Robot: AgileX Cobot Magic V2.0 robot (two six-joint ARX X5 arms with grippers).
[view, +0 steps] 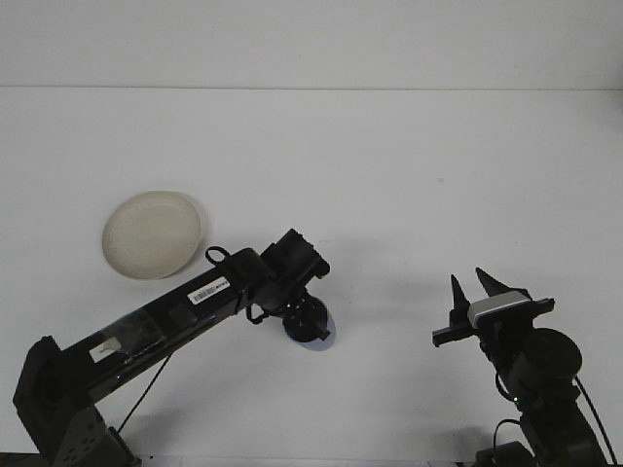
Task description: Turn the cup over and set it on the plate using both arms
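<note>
Your cup (325,334) is held in the left gripper just over the white counter (389,175) a little left of centre, in the near half of the view. You see almost none of it: only a thin sliver of pale blue rim shows at the lower right edge of the left gripper (308,326), which holds it and covers the rest. You cannot tell from this view whether the cup stands mouth up, mouth down, or tilted.

The left gripper is pointed down at the cup, and its dark body blocks most of the fingers. It is already clamped on the cup. Its arm reaches in from the lower left corner, running diagonally up and to the right, with a white label on its upper face.

The plate (153,234), round and cream coloured, lies flat on the counter up and to the left of the cup, well apart from it, just above the left arm.

Your right gripper (482,286) rests at the lower right, well apart from the cup. Its two dark fingers point upward and stand spread with a clear gap between them, holding nothing.
</note>
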